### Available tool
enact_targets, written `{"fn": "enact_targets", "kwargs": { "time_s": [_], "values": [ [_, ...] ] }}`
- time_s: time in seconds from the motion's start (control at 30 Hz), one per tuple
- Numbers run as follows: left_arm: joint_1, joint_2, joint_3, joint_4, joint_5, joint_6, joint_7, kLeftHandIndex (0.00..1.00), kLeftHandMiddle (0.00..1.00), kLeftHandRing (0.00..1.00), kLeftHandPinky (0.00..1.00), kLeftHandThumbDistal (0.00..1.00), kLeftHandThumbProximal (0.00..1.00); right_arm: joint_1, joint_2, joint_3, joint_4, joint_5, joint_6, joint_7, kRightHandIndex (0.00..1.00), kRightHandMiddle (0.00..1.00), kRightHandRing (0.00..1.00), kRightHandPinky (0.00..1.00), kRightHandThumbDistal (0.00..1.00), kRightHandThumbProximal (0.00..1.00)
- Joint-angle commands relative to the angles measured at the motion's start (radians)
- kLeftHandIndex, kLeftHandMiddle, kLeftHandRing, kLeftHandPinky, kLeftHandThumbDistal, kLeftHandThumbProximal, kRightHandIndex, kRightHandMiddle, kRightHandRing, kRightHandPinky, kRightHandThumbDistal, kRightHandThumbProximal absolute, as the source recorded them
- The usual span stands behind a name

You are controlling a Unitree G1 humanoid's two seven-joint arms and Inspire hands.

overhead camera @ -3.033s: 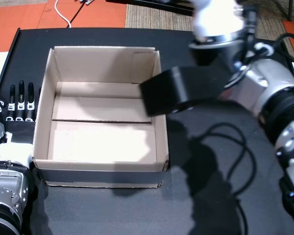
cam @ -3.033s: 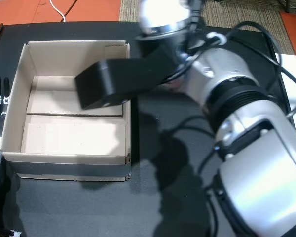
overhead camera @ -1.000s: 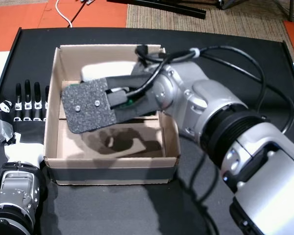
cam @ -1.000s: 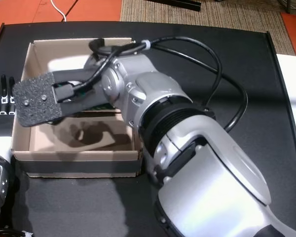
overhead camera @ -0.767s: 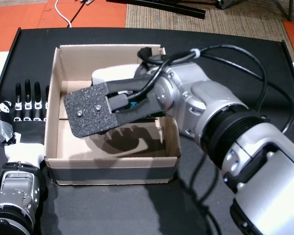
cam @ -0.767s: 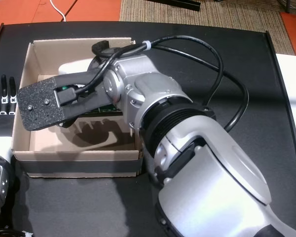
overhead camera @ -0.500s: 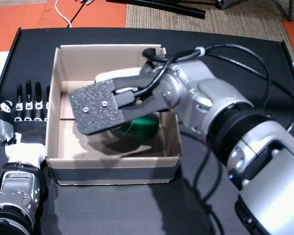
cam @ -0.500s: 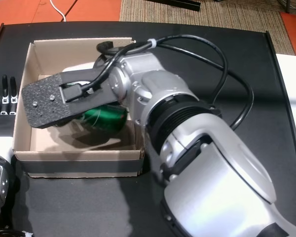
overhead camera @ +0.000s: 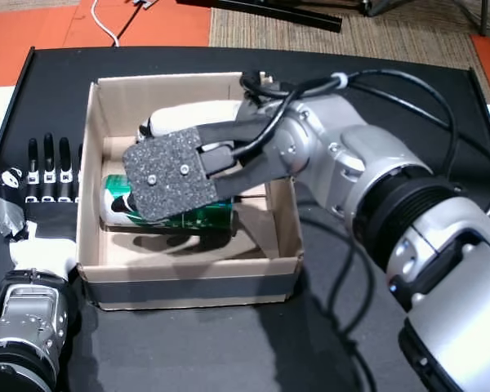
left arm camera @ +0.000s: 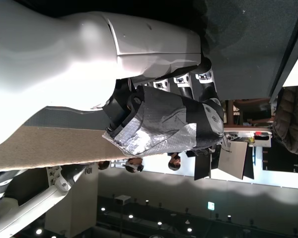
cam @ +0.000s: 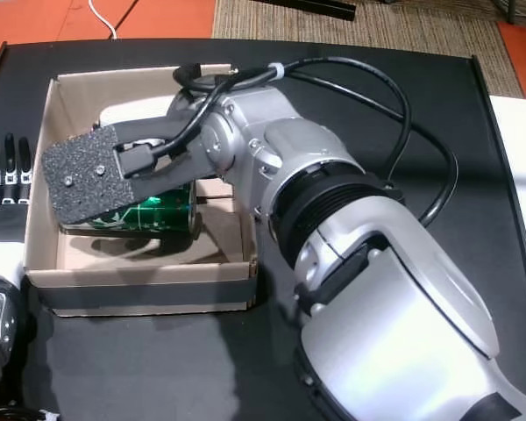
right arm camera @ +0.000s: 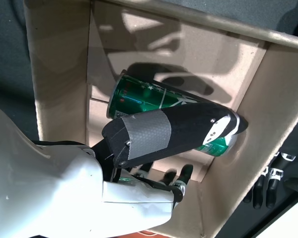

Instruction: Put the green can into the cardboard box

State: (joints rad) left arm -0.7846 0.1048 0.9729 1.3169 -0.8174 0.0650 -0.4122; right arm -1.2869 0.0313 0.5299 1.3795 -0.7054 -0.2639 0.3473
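The green can [overhead camera: 184,219] lies on its side on the floor of the cardboard box [overhead camera: 188,278], toward the left wall; both head views show it [cam: 153,213]. My right hand [overhead camera: 170,176] hovers just above it inside the box, open, its black foam-covered back hiding much of the can. In the right wrist view the taped thumb [right arm camera: 154,133] stretches across the can [right arm camera: 149,99] and the fingers [right arm camera: 181,176] are spread apart. My left hand [overhead camera: 41,178] lies flat on the table outside the box's left wall [cam: 37,158], fingers straight, holding nothing.
The box stands on a black table [overhead camera: 376,343]. A black cable [overhead camera: 445,114] loops from my right forearm over the table's right half. Orange floor [overhead camera: 33,24] and a rug [overhead camera: 327,33] lie beyond the far edge. People and ceiling lights show in the left wrist view.
The can has left my right hand, dropped to the box floor and rolled left onto its side. The right hand has moved well down and its fingers have spread. The left hand is still.
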Motion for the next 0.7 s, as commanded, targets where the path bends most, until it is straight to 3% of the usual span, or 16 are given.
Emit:
{"fn": "enact_targets", "kwargs": {
  "time_s": [0.0,0.07,0.13,0.2,0.3,0.37,0.43,0.47,0.53,0.67],
  "values": [
    [0.043,-0.015,-0.006,0.031,0.011,0.001,0.033,0.52,0.53,0.63,0.72,0.0,0.51,-0.01,0.0,-0.038,-0.007,0.044,0.0,-0.008,0.83,0.92,0.98,1.0,0.99,0.69],
    [0.042,-0.015,-0.004,0.03,0.008,-0.002,0.037,0.51,0.52,0.62,0.69,0.0,0.5,-0.002,0.0,-0.057,-0.011,0.058,-0.011,-0.053,0.79,0.94,1.0,1.0,0.94,0.67],
    [0.04,-0.014,0.001,0.031,0.003,0.0,0.045,0.52,0.53,0.62,0.67,0.0,0.49,0.003,-0.005,-0.062,-0.016,0.06,-0.042,-0.115,0.73,0.91,1.0,1.0,0.99,0.72],
    [0.038,-0.012,0.002,0.031,0.002,0.005,0.054,0.53,0.52,0.6,0.69,0.0,0.5,0.0,-0.015,-0.059,-0.023,0.053,-0.09,-0.194,0.68,0.9,1.0,1.0,0.86,0.71],
    [0.044,-0.011,0.001,0.03,0.003,0.008,0.028,0.57,0.57,0.68,0.75,0.0,0.51,-0.016,-0.029,-0.058,-0.032,0.048,-0.139,-0.285,0.72,0.91,1.0,1.0,0.78,0.65],
    [0.046,-0.011,-0.001,0.03,0.006,0.006,0.025,0.57,0.58,0.69,0.74,0.0,0.51,-0.027,-0.039,-0.061,-0.04,0.049,-0.171,-0.336,0.76,0.93,1.0,1.0,0.79,0.65],
    [0.046,-0.01,-0.001,0.03,0.006,0.005,0.023,0.57,0.57,0.67,0.73,0.0,0.5,-0.031,-0.053,-0.066,-0.051,0.051,-0.221,-0.408,0.81,0.92,1.0,1.0,0.82,0.58],
    [0.046,-0.01,0.0,0.03,0.005,0.007,0.018,0.56,0.56,0.66,0.74,0.0,0.5,-0.03,-0.061,-0.063,-0.056,0.043,-0.247,-0.465,0.81,0.91,0.99,1.0,0.85,0.59],
    [0.042,-0.006,-0.001,0.03,0.007,0.009,0.034,0.53,0.53,0.64,0.76,0.0,0.5,-0.03,-0.077,-0.049,-0.062,0.019,-0.285,-0.574,0.84,0.92,0.99,1.0,0.86,0.71],
    [0.039,-0.003,-0.003,0.03,0.009,0.009,0.042,0.56,0.55,0.64,0.74,0.0,0.53,-0.034,-0.118,-0.012,-0.073,-0.041,-0.351,-0.811,0.88,0.93,0.97,1.0,0.84,0.69]
  ]
}}
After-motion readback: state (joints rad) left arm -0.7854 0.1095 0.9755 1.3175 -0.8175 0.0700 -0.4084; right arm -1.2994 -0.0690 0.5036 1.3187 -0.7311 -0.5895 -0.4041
